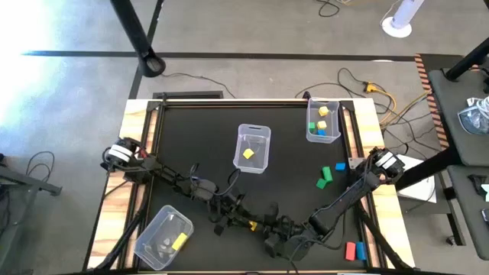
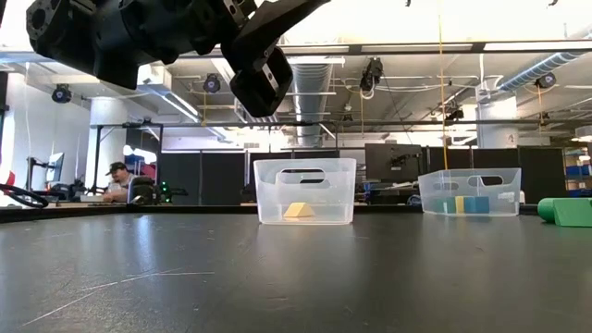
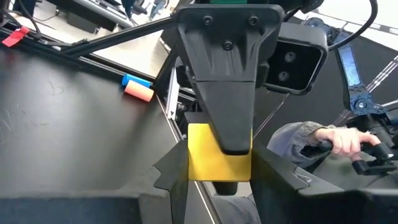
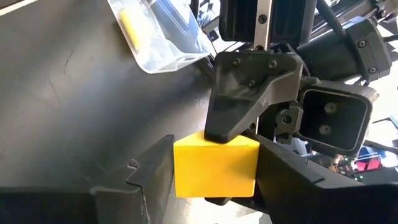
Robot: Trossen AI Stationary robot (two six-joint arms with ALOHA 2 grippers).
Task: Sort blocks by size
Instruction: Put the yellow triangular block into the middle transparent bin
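While both grippers meet at the table's near edge, we see a yellow block (image 4: 215, 168) pinched between our right gripper (image 4: 215, 180) fingers and also gripped by our left gripper (image 3: 219, 163). It looks light, rigid and smooth; flat opposite faces suit holding.

Clear bins (image 1: 253, 147): three. Yellow blocks (image 1: 247, 153): five, one clamped between fingers (image 4: 152, 171) of both grippers. Green blocks (image 1: 324, 176): three. Blue blocks (image 1: 340, 165): three. Red blocks (image 1: 351, 250): one. Arms: two. Grippers (image 1: 256, 226): two.
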